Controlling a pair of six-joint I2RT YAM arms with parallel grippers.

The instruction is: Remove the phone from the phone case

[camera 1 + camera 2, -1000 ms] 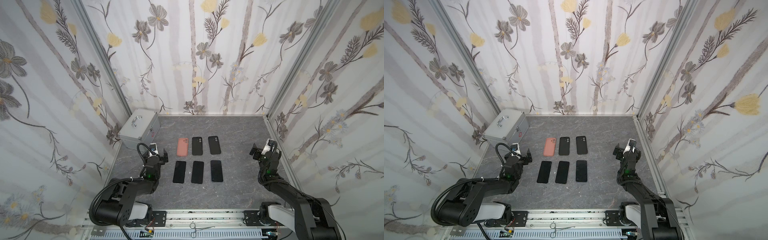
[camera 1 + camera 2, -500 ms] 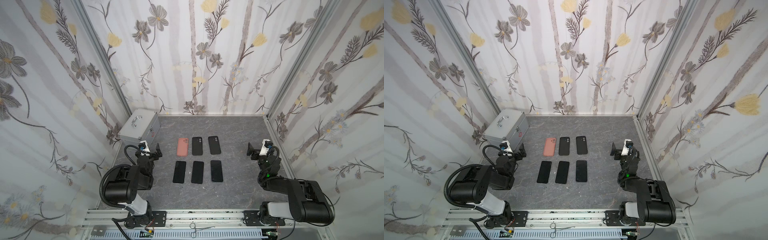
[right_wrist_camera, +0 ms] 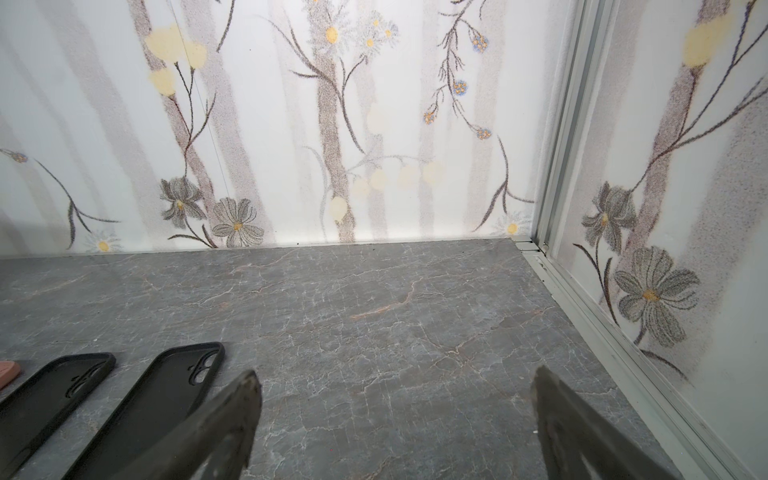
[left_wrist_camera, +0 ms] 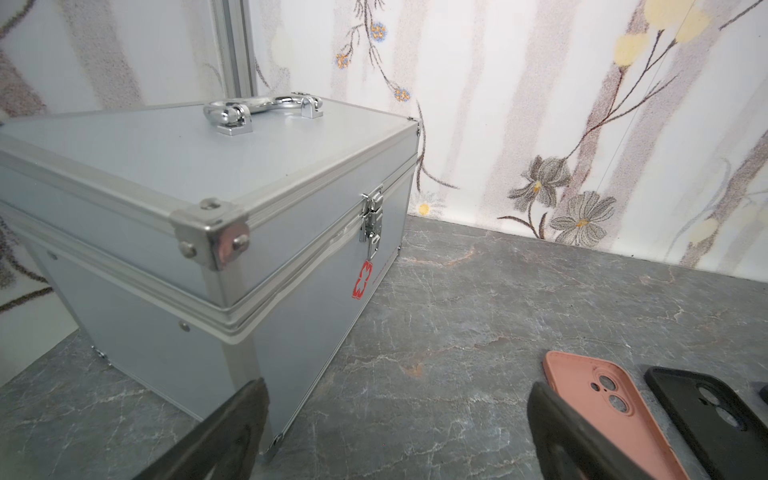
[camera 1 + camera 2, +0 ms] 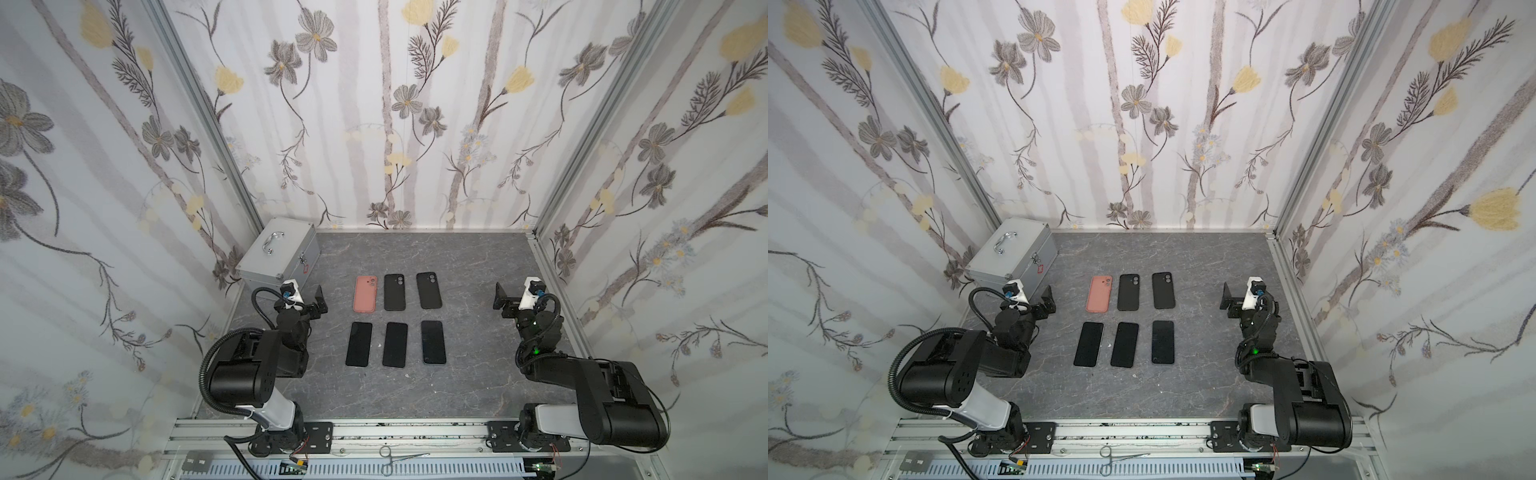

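Both top views: back row of 3 cases, pink case [image 5: 365, 294] plus 2 black cases [image 5: 394, 291]. Front row has 3 dark phones [image 5: 395, 345], all flat on the worktop [image 5: 465, 266] and apart from each other. The forceps [image 5: 405, 458] on the front rail show only from the top.

L wrist cam adds the silver box [image 4: 199, 232] w/ latch [image 4: 371, 220] and red mark [image 4: 362, 279]; phones out of shot. R wrist cam shows the black cases and a sliver of pink.

L pincer [image 4: 395, 419] and R pincer [image 3: 395, 415] are spread wide, pinching nothing, off to the sides of the rows. Can't tell if any case has a phone in it.

Vs 1 s ago: both arms' elbows further forward and lower; rows unmoved.
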